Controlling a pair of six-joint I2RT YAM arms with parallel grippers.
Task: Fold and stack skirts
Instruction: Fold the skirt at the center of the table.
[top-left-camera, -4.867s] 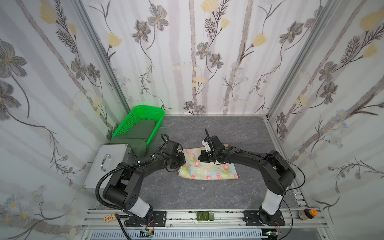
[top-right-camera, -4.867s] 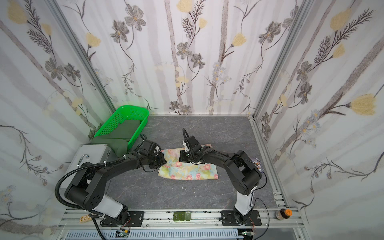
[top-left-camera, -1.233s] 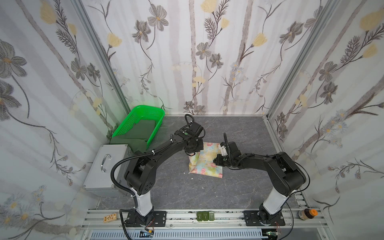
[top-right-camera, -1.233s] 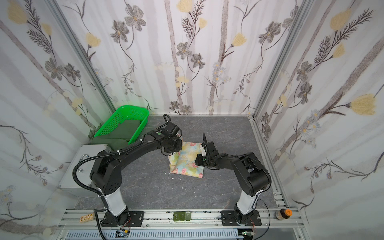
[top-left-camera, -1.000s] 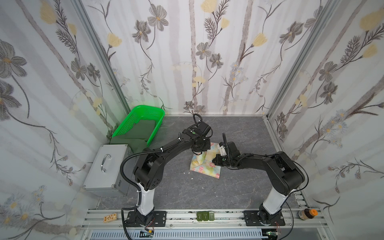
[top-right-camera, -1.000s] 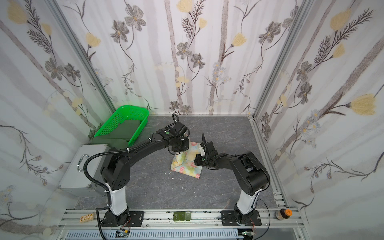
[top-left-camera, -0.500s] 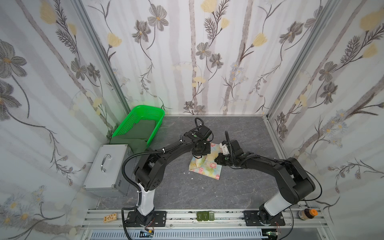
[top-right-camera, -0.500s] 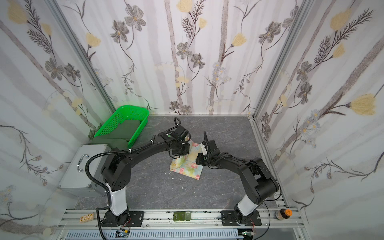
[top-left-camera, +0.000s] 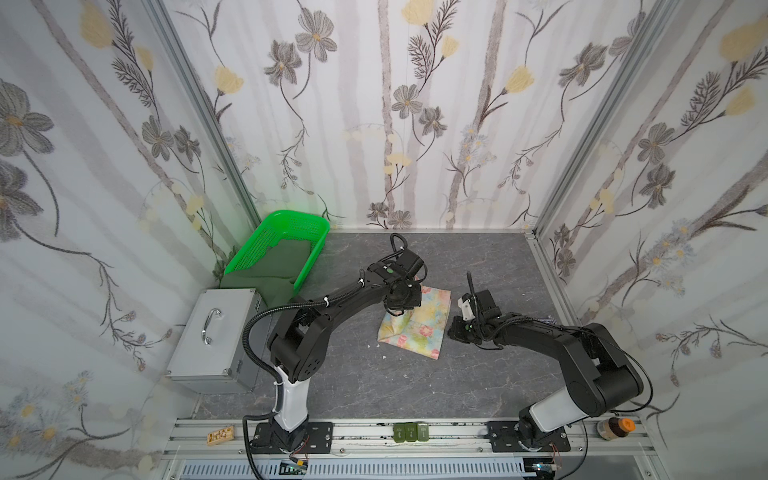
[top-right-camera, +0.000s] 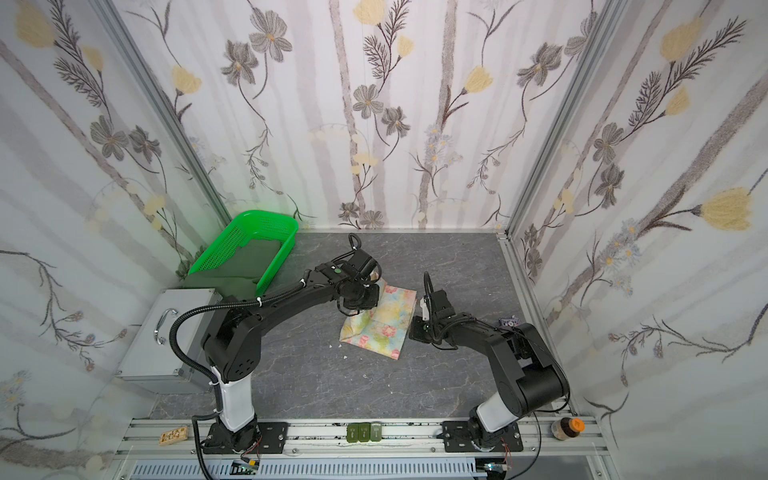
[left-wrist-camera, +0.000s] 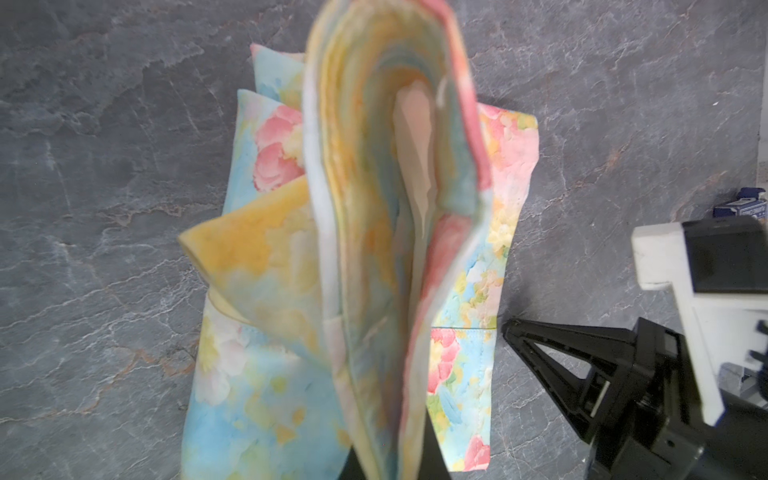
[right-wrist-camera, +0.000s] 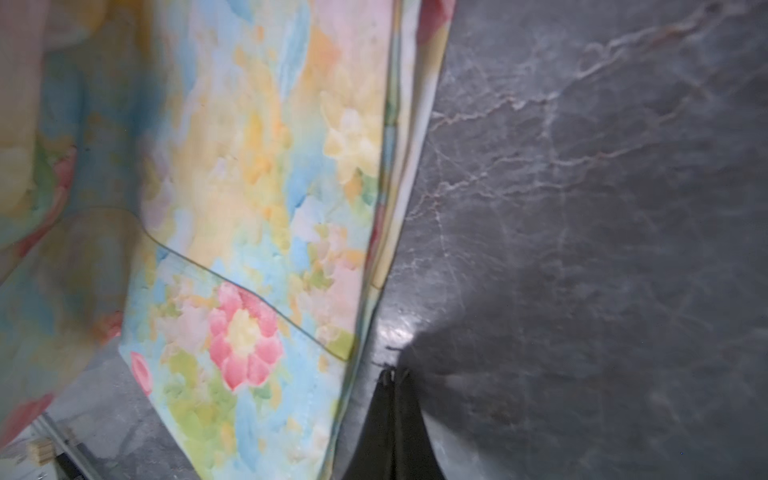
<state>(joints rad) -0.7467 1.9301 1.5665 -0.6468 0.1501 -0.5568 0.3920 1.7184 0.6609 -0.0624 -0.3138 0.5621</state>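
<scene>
1. Plainly clamped, at the left fingers (top-left-camera: 400, 309), on a fold of the flowered skirt (top-left-camera: 415, 330), with that fold lifted clear of the layers beneath. In the left wrist view, seen edge-on as a thick upright bundle of yellow, blue and pink cloth.
2. At the right fingers (right-wrist-camera: 393, 399): pressed together and holding nothing, tip low over the counter (right-wrist-camera: 582, 208), just beside the skirt's right-hand edge. Impossible to tell whether touching the cloth.
3. Around both sets of fingers: the rest of the flowered skirt, flat on the middle of the counter, folded to a rough rectangle between the two arms, with a stitched hem line showing across the top layer.
4. Farther out, toward the back left corner: a dark green skirt (top-left-camera: 282, 262) lying in a bright green basket (top-left-camera: 291, 218), spilling out over the basket's low front end.
5. Just beside that spill, at the counter's left side: a grey metal case (top-left-camera: 216, 357) with a handle on its lid.
</scene>
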